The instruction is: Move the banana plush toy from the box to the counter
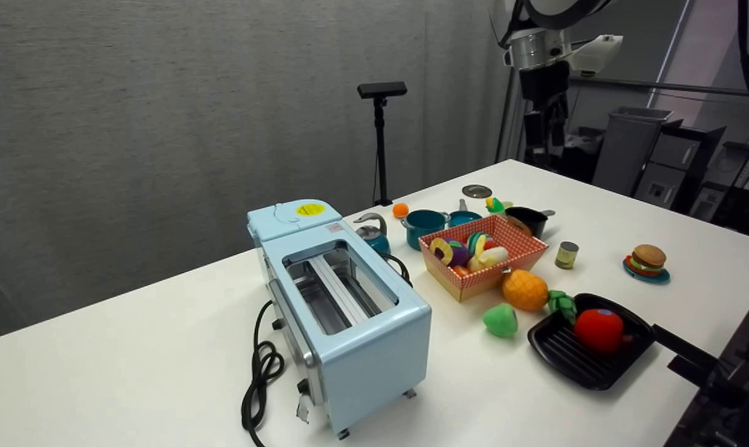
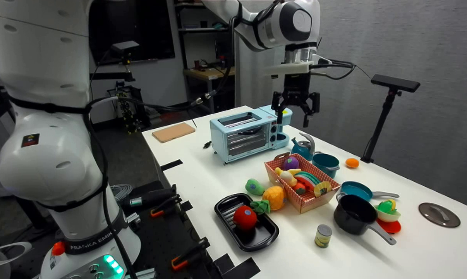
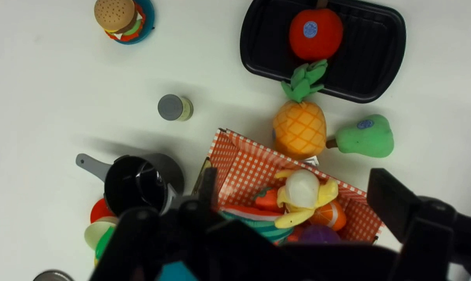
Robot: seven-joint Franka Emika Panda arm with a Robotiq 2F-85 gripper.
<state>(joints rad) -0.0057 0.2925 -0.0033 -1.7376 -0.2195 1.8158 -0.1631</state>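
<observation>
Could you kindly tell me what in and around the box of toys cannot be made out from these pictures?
Wrist view: the gripper hides parts of the box and the purple toy.
Wrist view: what lies directly under the banana plush toy is hidden by it.
Wrist view: the bottom edge cuts off part of the lid.
Both exterior views: the print on the can is too small to read.

In an exterior view, the dark band (image 2: 91, 241) round the robot's base (image 2: 77, 261) reads "FRANKA EMIKA" in pale capitals.

The wrist view looks down into the box (image 3: 245, 171) both exterior views see obliquely.
</observation>
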